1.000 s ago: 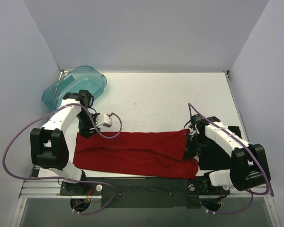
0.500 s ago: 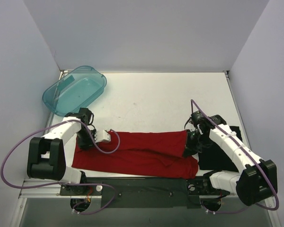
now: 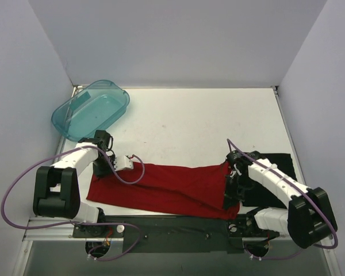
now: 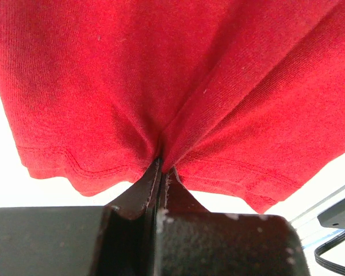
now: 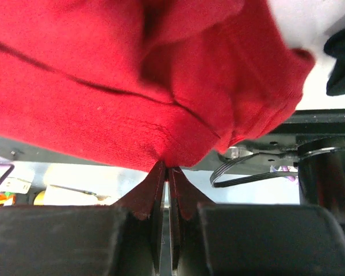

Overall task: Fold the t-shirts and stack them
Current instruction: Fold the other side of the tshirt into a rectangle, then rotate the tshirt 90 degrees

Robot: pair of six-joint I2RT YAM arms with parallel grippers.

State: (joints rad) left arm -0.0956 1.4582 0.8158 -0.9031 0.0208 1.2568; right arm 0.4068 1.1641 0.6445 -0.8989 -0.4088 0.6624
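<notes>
The red t-shirt (image 3: 161, 187) lies stretched in a long band along the table's near edge. My left gripper (image 3: 102, 171) is shut on its left end; in the left wrist view the red cloth (image 4: 172, 75) bunches into the closed tips (image 4: 161, 164). On the right end my right gripper (image 3: 229, 198) is also shut. The right wrist view shows the red fabric (image 5: 132, 75) pinched between the fingers (image 5: 165, 167) and lifted a little. The black t-shirt (image 3: 273, 175) lies flat at the right, partly under my right arm, and its corner shows as dark cloth (image 5: 342, 63).
A translucent teal tub (image 3: 91, 109) sits tilted at the far left corner. White walls close in the table on three sides. The black front rail (image 3: 172, 227) with the arm bases runs just in front of the red shirt's near edge.
My left gripper came down from beside the tub and shut on the red shirt's left end. My right gripper drew the right end toward the near edge, and the shirt now lies flatter.
</notes>
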